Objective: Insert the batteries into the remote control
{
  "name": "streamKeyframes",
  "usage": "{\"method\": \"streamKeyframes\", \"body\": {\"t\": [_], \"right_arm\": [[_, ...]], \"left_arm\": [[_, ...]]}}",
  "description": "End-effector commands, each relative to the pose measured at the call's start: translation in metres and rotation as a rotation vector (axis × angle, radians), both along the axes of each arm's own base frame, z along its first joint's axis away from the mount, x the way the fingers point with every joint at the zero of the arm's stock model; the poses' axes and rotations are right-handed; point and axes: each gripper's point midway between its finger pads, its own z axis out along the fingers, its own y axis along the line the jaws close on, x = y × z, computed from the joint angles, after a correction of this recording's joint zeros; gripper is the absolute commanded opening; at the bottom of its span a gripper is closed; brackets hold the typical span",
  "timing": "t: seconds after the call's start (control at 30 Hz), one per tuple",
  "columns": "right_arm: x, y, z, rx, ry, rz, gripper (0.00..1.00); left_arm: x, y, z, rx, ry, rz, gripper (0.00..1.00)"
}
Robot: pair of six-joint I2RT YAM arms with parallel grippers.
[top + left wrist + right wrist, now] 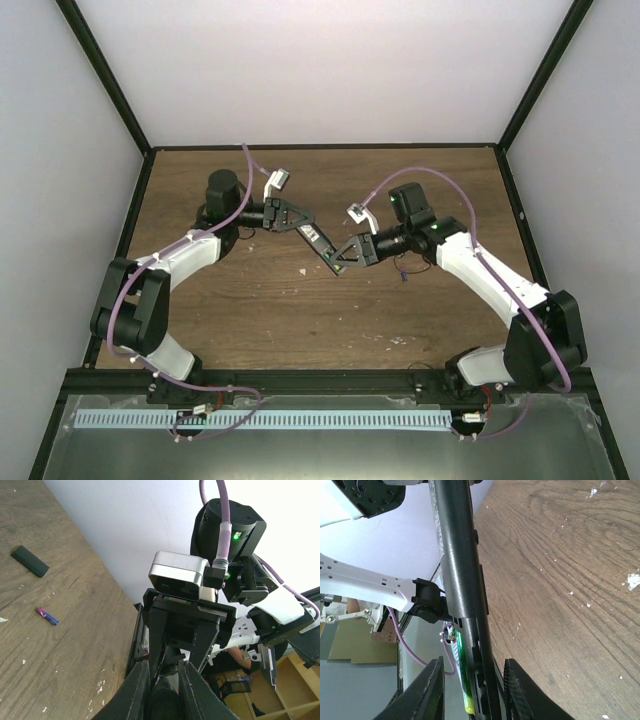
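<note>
Gripping the remote control (pixel 322 245) by one end in the left hand (pixel 164 670), clamped tight, to keep it raised off the worktop (pixel 250 320) with the open bay reachable. Straddling the other end with the right hand (pixel 474 664), spread apart, seemingly to seat the green battery (pixel 461 685) lying along that bay. Leaving the purple-blue battery (pixel 47 616) flat on the wood near a small black slab (pixel 30 561), probably the cover.

Lab: white-walled robot cell (pixel 320 70)
</note>
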Motion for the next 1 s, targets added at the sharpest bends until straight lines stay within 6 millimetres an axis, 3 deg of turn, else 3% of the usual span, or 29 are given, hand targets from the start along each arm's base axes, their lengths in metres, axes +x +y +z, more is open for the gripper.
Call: {"method": "streamKeyframes", "body": {"t": [0.0,0.3,0.97], "right_arm": [[-0.005,-0.003,0.009,0.021,-0.009,0.017,0.25],[-0.010,-0.004,0.002,0.020,0.016,0.043,0.24],[-0.008,-0.005,-0.004,0.003,-0.005,0.039,0.07]], "left_arm": [[0.001,0.001,0.017,-0.017,-0.071,-0.001,0.00],[0.001,0.000,0.019,-0.018,-0.075,-0.001,0.00],[0.002,0.001,0.019,-0.016,-0.075,0.007,0.00]]}}
